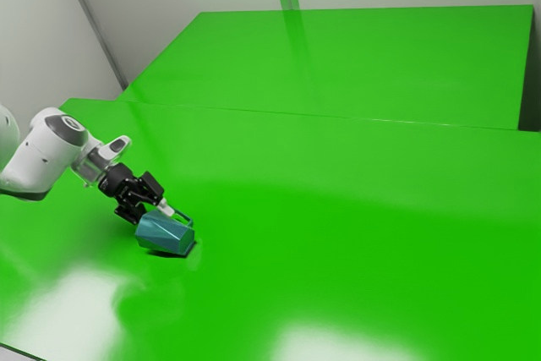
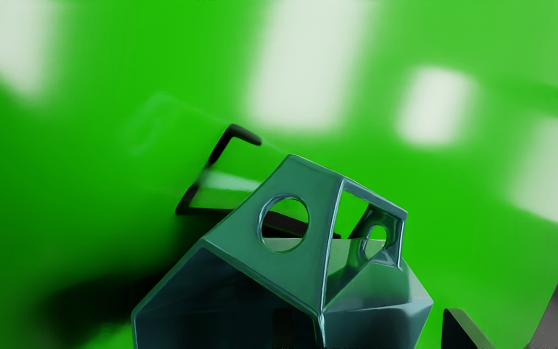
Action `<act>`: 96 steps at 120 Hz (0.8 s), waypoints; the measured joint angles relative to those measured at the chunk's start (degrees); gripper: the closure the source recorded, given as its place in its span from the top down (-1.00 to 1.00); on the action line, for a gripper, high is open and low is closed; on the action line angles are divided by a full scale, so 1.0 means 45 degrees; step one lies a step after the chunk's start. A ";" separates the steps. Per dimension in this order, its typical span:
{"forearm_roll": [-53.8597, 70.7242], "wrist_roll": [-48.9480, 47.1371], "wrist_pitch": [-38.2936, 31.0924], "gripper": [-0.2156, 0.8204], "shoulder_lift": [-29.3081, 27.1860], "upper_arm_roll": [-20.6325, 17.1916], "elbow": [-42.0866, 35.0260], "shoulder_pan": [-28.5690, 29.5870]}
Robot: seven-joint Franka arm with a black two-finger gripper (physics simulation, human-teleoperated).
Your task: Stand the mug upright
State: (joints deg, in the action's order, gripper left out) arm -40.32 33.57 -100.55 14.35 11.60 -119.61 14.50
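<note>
In the exterior view, my gripper [image 1: 152, 210] is at the upper side of the teal faceted mug [image 1: 165, 234], toward the exterior view's left. The mug is tipped on its side, its handle [image 1: 185, 219] pointing up and away; a dark shadow lies just beneath it. The mug rests on the table. In the wrist view, the gripper [image 2: 373, 329] is open, with part of the mug [image 2: 376, 312] between its fingers. One fingertip [image 2: 283, 327] shows against the dark mug body; the other [image 2: 460, 332] stands apart from the mug's outer side.
The glossy green table [image 1: 338, 209] extends around the mug, with pale reflections on it. Beyond it is another green surface [image 1: 355, 57], with light walls behind. The white arm [image 1: 51, 154] comes in from the exterior view's left.
</note>
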 joint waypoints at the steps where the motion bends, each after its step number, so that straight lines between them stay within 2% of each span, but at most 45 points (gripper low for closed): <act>1: -0.0009 0.0019 0.0004 -0.14 -0.0002 0.0003 -0.0001 0.0004; 16: -0.0091 0.0271 0.0057 -0.50 -0.0016 0.0018 -0.0006 0.0035; 34: -0.0170 0.0508 0.0133 -0.71 -0.0018 0.0014 0.0006 0.0024; 66: -0.0381 0.0795 0.0402 -0.90 -0.0343 0.0018 0.0013 -0.0251; 96: -0.0351 0.0825 0.0514 -0.93 -0.1261 0.0041 0.0023 -0.1027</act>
State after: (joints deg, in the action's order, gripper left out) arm -41.90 37.28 -98.24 8.68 11.78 -119.51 9.88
